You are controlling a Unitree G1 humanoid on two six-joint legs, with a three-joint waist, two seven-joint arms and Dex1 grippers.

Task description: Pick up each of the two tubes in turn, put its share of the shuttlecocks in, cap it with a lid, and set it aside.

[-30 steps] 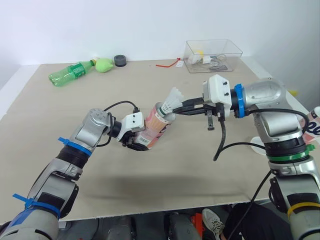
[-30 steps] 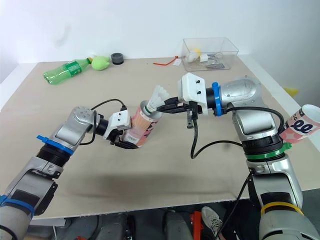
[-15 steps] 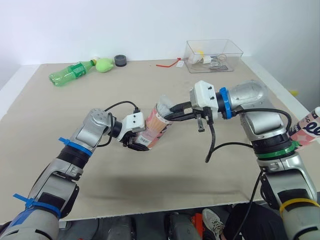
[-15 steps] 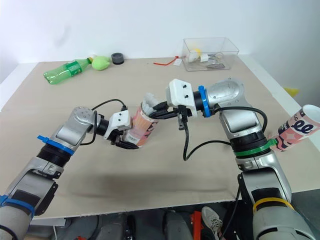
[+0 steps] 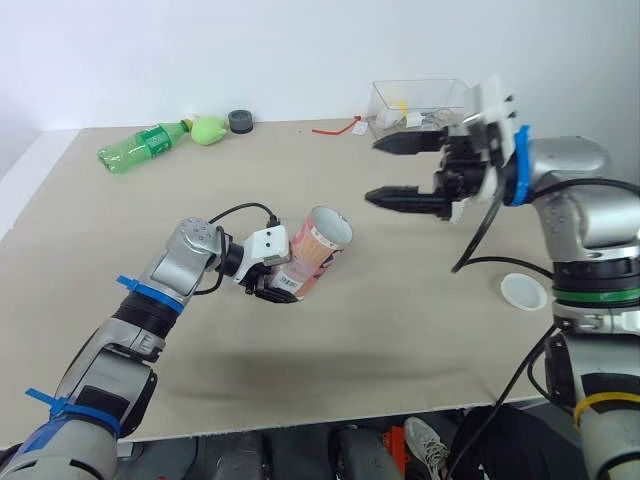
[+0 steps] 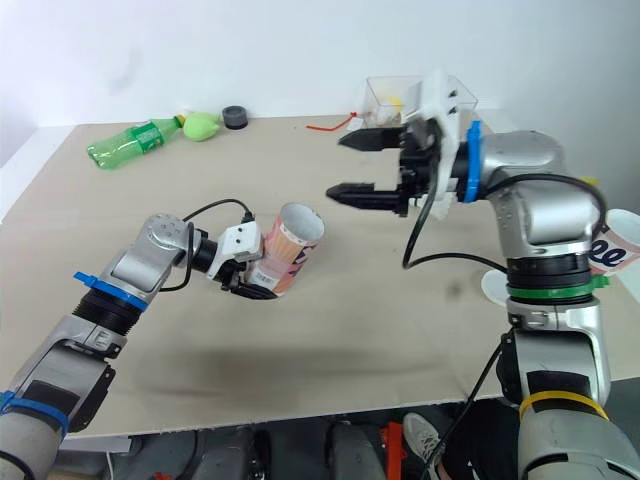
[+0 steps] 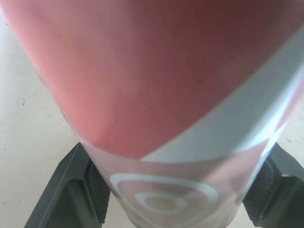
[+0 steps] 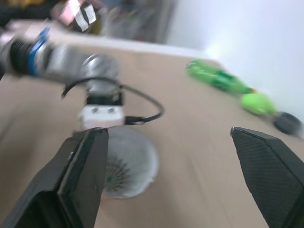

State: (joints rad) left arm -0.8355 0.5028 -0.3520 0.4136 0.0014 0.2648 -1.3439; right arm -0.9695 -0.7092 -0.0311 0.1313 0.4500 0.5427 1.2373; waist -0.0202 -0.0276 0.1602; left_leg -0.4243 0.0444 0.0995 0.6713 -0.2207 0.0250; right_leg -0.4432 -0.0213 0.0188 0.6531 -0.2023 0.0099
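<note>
Right, from the head camera: the left gripper (image 5: 272, 290) is clamping the lower end of the pink tube (image 5: 315, 250). The tube is leaning low over the table (image 5: 300, 380), its open mouth tilting up toward the right gripper (image 5: 373, 171). That one is hovering in the air beyond the tube's mouth, fingers spread wide, holding nothing. A white lid (image 5: 524, 291) is lying well to the right of the tube, and a second tube (image 6: 615, 240) is peeking in even farther right.

Over to the left wrist view: the two black fingers (image 7: 71, 190) are pressing on either side of the tube.

Now the right wrist view: the spread fingers (image 8: 80, 175) are framing the tube's mouth, and a shuttlecock (image 8: 116, 173) is sitting inside it.
</note>
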